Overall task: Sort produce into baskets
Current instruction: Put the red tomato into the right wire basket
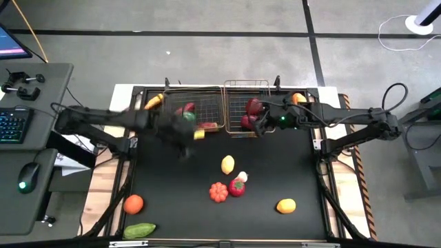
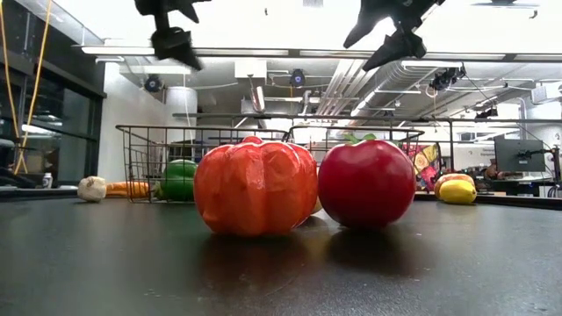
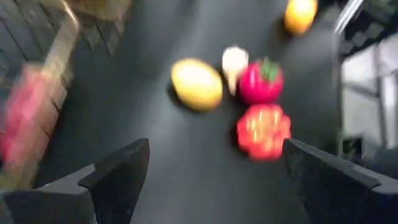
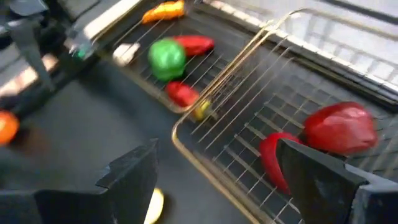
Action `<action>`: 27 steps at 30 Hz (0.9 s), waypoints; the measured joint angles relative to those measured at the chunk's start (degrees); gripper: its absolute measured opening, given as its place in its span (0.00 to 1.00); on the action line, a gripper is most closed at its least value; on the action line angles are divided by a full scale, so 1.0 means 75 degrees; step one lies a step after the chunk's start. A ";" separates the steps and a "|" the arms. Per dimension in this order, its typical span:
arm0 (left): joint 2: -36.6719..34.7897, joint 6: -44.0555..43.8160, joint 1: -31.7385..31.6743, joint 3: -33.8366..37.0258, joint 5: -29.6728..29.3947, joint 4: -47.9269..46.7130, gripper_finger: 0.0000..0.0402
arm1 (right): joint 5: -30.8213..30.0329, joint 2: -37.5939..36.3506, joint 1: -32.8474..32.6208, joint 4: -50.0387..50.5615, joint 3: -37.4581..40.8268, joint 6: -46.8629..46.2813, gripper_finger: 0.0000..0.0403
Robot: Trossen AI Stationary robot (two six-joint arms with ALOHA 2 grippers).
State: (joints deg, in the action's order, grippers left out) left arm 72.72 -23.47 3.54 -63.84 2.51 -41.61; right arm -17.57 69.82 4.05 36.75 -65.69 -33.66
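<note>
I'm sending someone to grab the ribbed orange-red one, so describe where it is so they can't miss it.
Start at the two wire baskets along the far edge of the black table, then come toward the near edge to the cluster mid-table. The pumpkin-shaped piece sits nearest the front, beside the smooth red tomato. It alone has deep ribs; the lemon behind is yellow.

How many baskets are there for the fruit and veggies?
2. Both are wire baskets sitting side by side at the far edge of the table. The left basket is nearer the left arm and the right basket is nearer the right arm. None look hidden.
</note>
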 joint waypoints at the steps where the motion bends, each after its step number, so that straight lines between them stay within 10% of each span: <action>1: 0.0007 -0.0290 0.0321 0.0172 -0.0221 0.0009 0.88 | 0.0209 0.0000 -0.0032 0.0006 0.0000 0.0186 0.78; 12: -0.0002 -0.4016 0.2105 0.1238 -0.2008 0.2876 0.88 | 0.1287 0.0034 -0.0684 -0.0094 0.0000 0.1400 0.78; 27: -0.0380 -0.2203 0.2351 0.1248 -0.1256 0.2987 0.88 | 0.1540 0.1590 -0.3103 -0.2028 -0.0035 -0.2046 0.78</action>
State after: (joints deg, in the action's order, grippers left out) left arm 69.87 -39.99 21.18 -54.48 -6.91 -19.20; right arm -6.02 81.75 -19.22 21.54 -65.95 -49.00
